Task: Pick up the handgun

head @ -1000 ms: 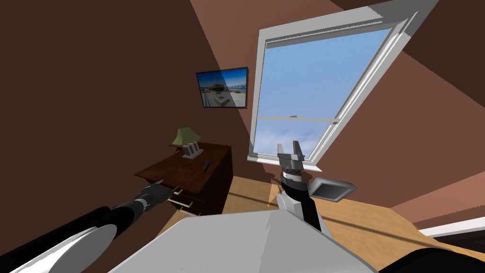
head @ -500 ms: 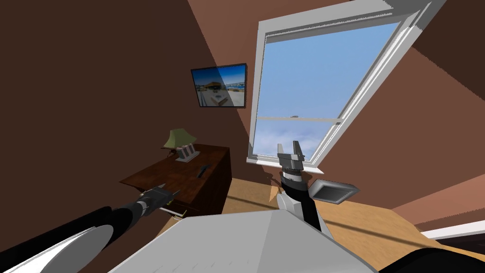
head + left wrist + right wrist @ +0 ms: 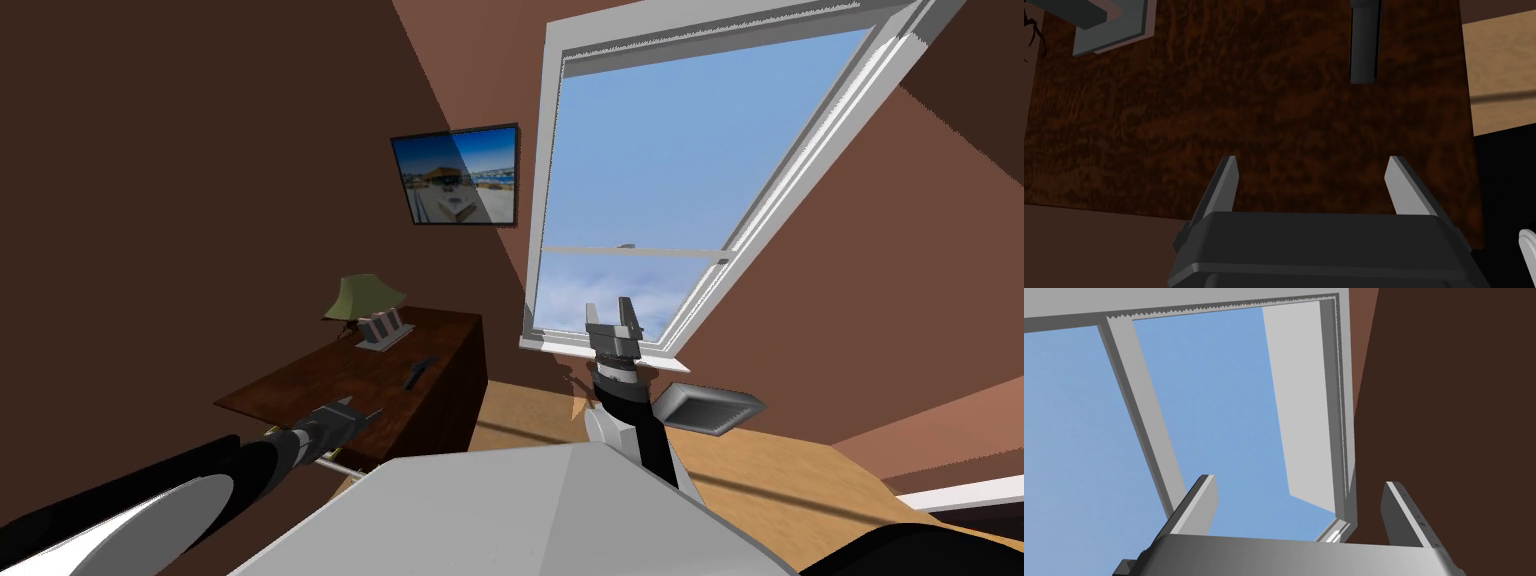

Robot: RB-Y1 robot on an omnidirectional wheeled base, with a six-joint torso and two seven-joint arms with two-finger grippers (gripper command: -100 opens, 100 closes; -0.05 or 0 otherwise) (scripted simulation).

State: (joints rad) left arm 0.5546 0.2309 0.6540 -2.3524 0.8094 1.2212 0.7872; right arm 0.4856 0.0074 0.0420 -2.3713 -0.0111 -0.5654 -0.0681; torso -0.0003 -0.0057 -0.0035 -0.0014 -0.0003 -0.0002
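Approach step: the released left gripper [image 3: 1313, 162] hovers over the dark brown wooden dresser [image 3: 1224, 100]. The slim black handgun [image 3: 1365, 42] lies ahead, apart. Next: advance, descend, clench around it.

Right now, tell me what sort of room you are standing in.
Probably a bedroom in a house: a dark wooden dresser with a lamp on it, a framed picture on the brown wall, and a large white-framed window.
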